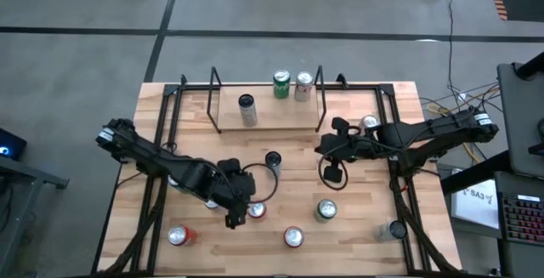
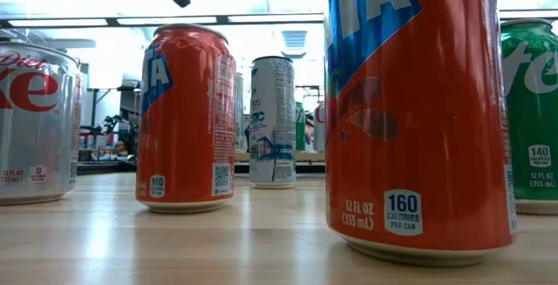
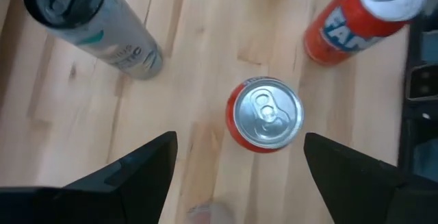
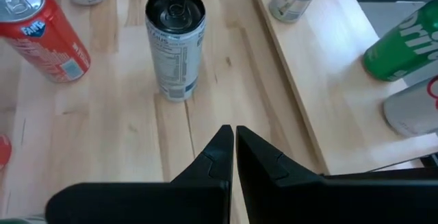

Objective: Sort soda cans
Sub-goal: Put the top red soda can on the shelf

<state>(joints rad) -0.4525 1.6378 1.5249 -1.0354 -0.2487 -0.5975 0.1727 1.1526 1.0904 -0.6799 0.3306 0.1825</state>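
A: Starting on the left, the left gripper (image 1: 244, 211) hangs over the front of the table (image 1: 357, 227), jaws spread wide and holding nothing.

B: And directly below it stands a red can (image 3: 265, 114), upright, silver top facing the wrist camera, centred between the two fingers (image 3: 130, 172).

A: That's the key relation: the can's long axis is vertical, so a straight descent should put a finger on each side.

B: Moving right, a slim silver can (image 1: 272, 161) stands mid-table.

A: Far right, the right gripper (image 1: 331, 149) waits near it, fingers pressed together, empty. The left arm is clearly nearer that red can.
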